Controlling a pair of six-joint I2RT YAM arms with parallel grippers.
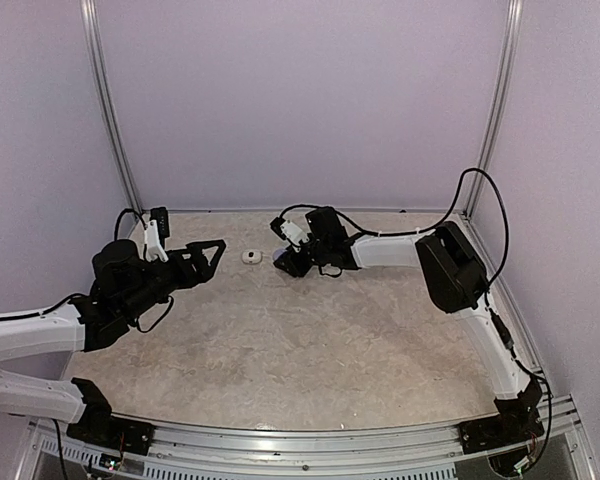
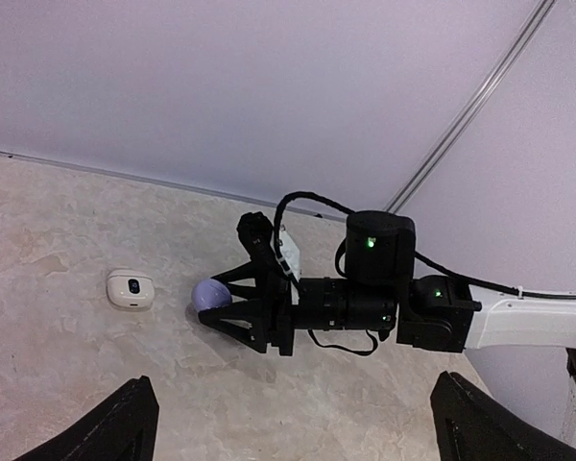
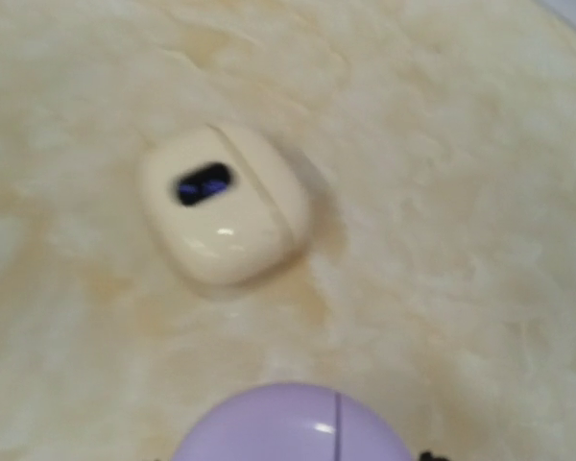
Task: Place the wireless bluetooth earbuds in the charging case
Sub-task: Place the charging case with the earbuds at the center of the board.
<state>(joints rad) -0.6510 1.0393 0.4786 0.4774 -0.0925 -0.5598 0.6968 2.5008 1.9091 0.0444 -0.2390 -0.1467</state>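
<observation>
Preparation looked to be the step in hand, with nothing yet seated in a case. The right gripper (image 1: 280,263) lay low over the table (image 1: 310,340), its jaws clamped on a rounded lilac case (image 2: 211,292) that was pinched at the fingertips. The case's seam showed in the right wrist view and its lid appeared closed. Just beside it, apart from the fingers, a white case (image 3: 226,206) with a dark oval window lay flat on the table, also closed as far as could be told. The left gripper (image 1: 216,260) hung spread wide and empty, pointed toward the white case from the other side and not touching it.

No earbuds could be seen in any view. Whether they sat inside one of the cases, or were hidden elsewhere, the pictures did not show.

By my judgement, the next move called for getting a lid open. One gripper would have to hold a case steady against the table while the other worked at the seam. Both shells were small, smooth and rounded, so a grip could easily slip or shoot the case sideways. The earbuds would then need a fine pinch at the stem
</observation>
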